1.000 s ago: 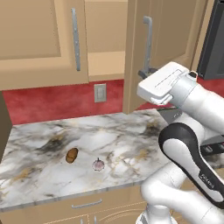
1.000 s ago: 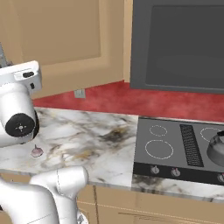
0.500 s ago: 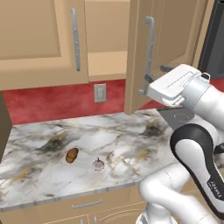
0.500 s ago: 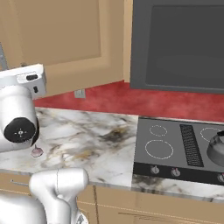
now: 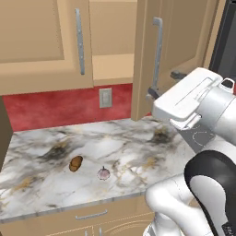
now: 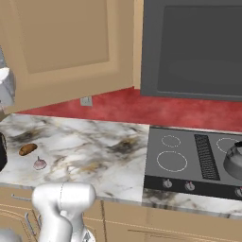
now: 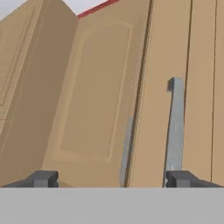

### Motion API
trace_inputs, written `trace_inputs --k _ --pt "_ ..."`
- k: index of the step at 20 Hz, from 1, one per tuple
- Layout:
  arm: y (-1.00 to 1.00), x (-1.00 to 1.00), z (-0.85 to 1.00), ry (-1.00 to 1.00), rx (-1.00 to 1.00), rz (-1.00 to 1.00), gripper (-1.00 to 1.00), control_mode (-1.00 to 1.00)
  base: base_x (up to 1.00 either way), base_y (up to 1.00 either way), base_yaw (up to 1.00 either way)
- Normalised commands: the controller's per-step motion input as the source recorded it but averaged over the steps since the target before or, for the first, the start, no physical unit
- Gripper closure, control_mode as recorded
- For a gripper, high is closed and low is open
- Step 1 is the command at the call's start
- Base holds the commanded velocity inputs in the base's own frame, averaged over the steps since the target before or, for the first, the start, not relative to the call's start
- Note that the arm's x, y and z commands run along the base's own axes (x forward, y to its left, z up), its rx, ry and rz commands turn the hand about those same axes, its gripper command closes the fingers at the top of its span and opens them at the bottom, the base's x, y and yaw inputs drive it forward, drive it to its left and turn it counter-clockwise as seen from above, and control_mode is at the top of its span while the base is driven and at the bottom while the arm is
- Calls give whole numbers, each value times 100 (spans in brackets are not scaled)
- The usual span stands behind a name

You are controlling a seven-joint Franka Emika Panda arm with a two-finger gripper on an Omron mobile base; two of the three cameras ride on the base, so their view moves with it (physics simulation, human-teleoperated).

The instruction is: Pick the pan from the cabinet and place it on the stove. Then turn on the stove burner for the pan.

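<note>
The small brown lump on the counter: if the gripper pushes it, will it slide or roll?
The brown lump looks rounded and oblong, so it would probably roll or wobble crookedly. The marble counter looks smooth, so it may also skid.

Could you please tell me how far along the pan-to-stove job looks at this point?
Done: one cabinet door stands swung open by its bar handle. In hand: nothing; the end effector is open, facing the door. Left: fetching the pan, setting it on a stove burner, and turning a knob.
</note>
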Motion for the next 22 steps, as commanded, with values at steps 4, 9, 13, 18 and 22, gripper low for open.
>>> trace_inputs --k 4,9,13,18,22 --pt "65 -36 11 11 -23 -25 -100 -100 0 0 0" --pt "61 3 -5 28 -30 -32 -100 -100 0 0 0" --pt "61 20 -36 24 -36 -32 -100 -100 0 0 0" --pt "45 16 -58 19 -36 -30 -100 -100 0 0 0" --pt "-10 22 -50 13 -29 -11 -100 -100 0 0 0"
